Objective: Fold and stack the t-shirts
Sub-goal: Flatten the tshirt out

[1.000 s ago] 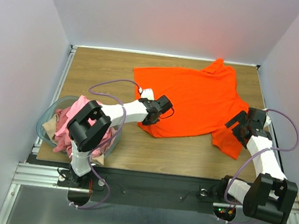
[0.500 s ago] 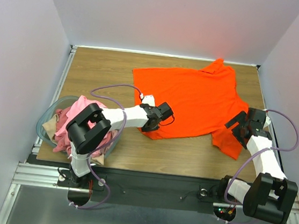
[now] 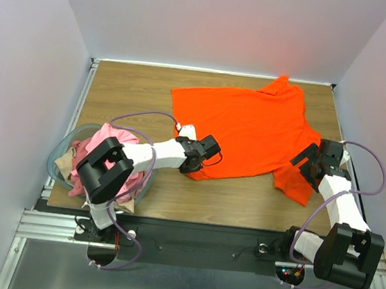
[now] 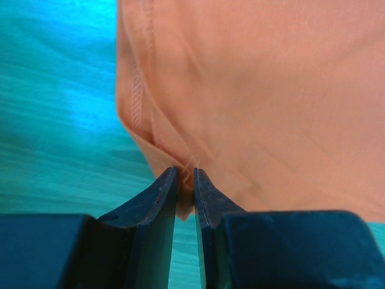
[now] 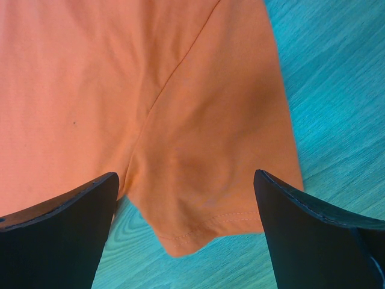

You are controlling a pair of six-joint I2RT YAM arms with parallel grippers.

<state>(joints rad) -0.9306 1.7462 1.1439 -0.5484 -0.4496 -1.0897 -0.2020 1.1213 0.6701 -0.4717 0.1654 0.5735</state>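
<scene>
Orange t-shirt (image 3: pixel 251 127), hem corner tight between left claw (image 4: pixel 186 182) tips

A bright orange-red t-shirt (image 3: pixel 250 130) is seen spread nearly flat across the centre and right of the overhead frame. One sleeve is pointed toward the upper right, and the other is laid slightly rumpled at the lower right. Its lower-left hem corner, stitched and creased, is pinched between the closed jaws of the left gripper (image 4: pixel 185 183). A pink t-shirt (image 3: pixel 109 142) and a pale beige t-shirt (image 3: pixel 62 164) are heaped crumpled together at the far left.
</scene>
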